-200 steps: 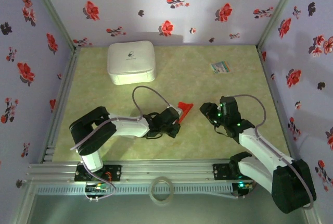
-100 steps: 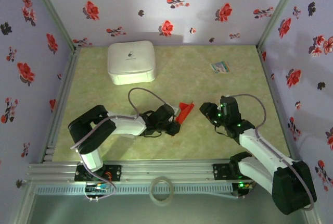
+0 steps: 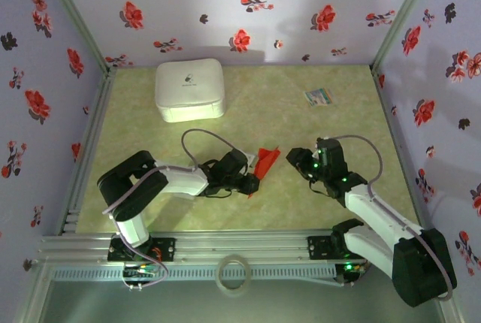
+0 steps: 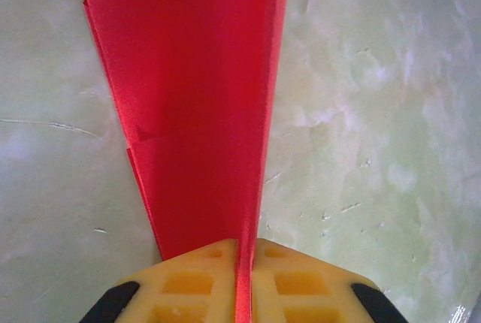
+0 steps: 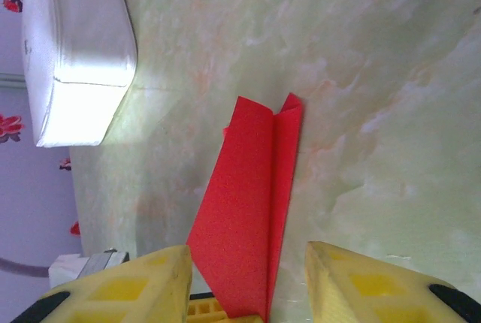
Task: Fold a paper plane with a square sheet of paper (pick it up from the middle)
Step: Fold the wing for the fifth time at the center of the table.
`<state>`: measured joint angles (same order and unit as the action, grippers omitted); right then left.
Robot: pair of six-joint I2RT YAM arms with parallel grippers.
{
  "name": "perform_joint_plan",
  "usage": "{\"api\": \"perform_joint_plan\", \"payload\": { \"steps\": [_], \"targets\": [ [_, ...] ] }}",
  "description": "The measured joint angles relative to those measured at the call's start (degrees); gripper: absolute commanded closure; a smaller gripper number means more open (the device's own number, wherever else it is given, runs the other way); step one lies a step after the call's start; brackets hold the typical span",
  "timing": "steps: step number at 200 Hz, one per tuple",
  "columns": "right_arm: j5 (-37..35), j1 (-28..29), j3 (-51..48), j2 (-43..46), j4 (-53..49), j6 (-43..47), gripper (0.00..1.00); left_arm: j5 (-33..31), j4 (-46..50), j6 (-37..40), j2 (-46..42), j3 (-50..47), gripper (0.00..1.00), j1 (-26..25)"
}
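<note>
1. Left gripper (image 3: 252, 185): closed on the narrow end of the plane (image 3: 264, 161). The left wrist view shows both yellow fingers (image 4: 197, 284) pressed flat against the red paper with no gap.
2. Right gripper (image 3: 299, 162): jaws partly open, holding nothing. It sits just right of the plane, apart from it.
3. Plane location: near the middle of the worktop (image 3: 338, 128), slightly toward the near edge. It is well apart from the box (image 3: 190, 90) at the far-left corner and from the card (image 3: 319, 97) toward the far-right corner.
4. Long axis: diagonal, from the gripped narrow end at the near-left to the free wide end at the far-right.
5. Key relation: the plane lies to the left of the right gripper, whose open jaws face it. The left arm is the nearer one, being in contact. Judged from this, a second grip by the right arm calls for a short move left onto the free end.
6. View differences:
   - The top view gives the gap between the right gripper and the plane, and the diagonal heading.
   - The left wrist view gives the grip itself and the stepped layers along the paper's left edge; the free end runs off the top of that picture.
   - The right wrist view gives the free end, two points with a notch between them, seen between its own fingers (image 5: 143, 285), with the box beyond.
   - Whether the plane touches the worktop cannot be told.
</note>
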<state>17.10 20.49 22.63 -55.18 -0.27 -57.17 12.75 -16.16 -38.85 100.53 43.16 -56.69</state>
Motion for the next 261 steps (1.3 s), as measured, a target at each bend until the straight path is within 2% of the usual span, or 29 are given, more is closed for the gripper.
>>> {"api": "perform_joint_plan", "payload": {
  "steps": [40, 101, 161, 214, 261],
  "targets": [
    [4.3, 0.0, 0.0, -4.5, 3.6, 0.2, 0.61, 2.1, -1.6, -1.2, 0.3, -0.6, 0.89, 1.1],
    [9.6, 2.2, 0.2, -13.5, 7.3, 1.7, 0.78, 6.3, -1.8, -1.9, 2.5, 0.9, 0.91, 2.4],
    [11.3, 5.4, 1.7, -19.0, 9.7, 2.8, 0.84, 11.9, -0.2, -3.3, 4.3, 2.9, 0.92, 4.4],
    [11.5, 6.5, 2.6, -21.8, 11.4, 3.2, 0.88, 14.3, 5.6, -3.1, 6.2, 7.1, 0.92, 5.0],
    [11.7, 7.1, 4.1, -24.9, 13.1, 3.2, 0.91, 16.9, 5.5, -4.0, 7.2, 7.8, 0.94, 5.9]
  ]
}}
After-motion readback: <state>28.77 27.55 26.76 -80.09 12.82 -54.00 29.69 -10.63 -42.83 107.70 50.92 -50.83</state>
